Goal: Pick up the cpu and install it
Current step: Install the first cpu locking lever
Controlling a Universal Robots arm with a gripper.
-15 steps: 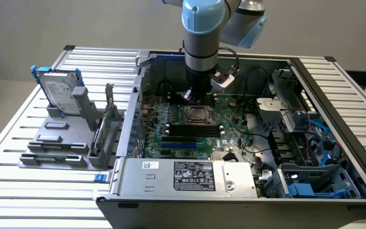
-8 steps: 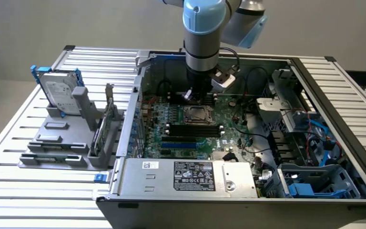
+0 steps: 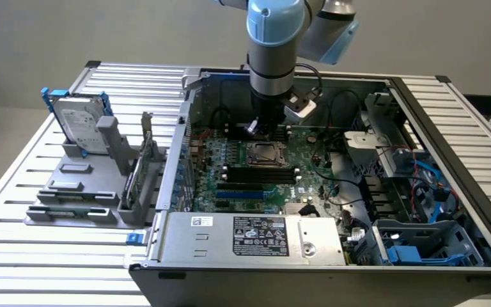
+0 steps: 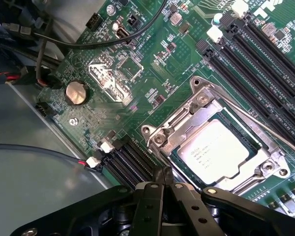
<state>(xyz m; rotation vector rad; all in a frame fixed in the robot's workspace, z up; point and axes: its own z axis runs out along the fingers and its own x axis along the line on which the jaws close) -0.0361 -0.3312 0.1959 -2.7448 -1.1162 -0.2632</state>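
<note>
Inside the open computer case (image 3: 450,211), on the green motherboard (image 4: 152,64), the cpu (image 4: 220,147) lies flat in its socket, pale metal top up, with the silver socket frame (image 4: 187,115) around it. The tool (image 4: 164,178) hangs just above the board beside the socket's far edge, its black fingers (image 4: 153,196) pressed together and holding nothing. In the exterior view the arm (image 3: 273,45) reaches down into the case over the socket (image 3: 265,153). A round coin battery (image 4: 75,92) sits on the board well apart from the socket. At the exterior view's left, a hard drive (image 3: 82,121) stands upright in a grey holder (image 3: 75,192) on the slatted bench (image 3: 23,256).
</note>
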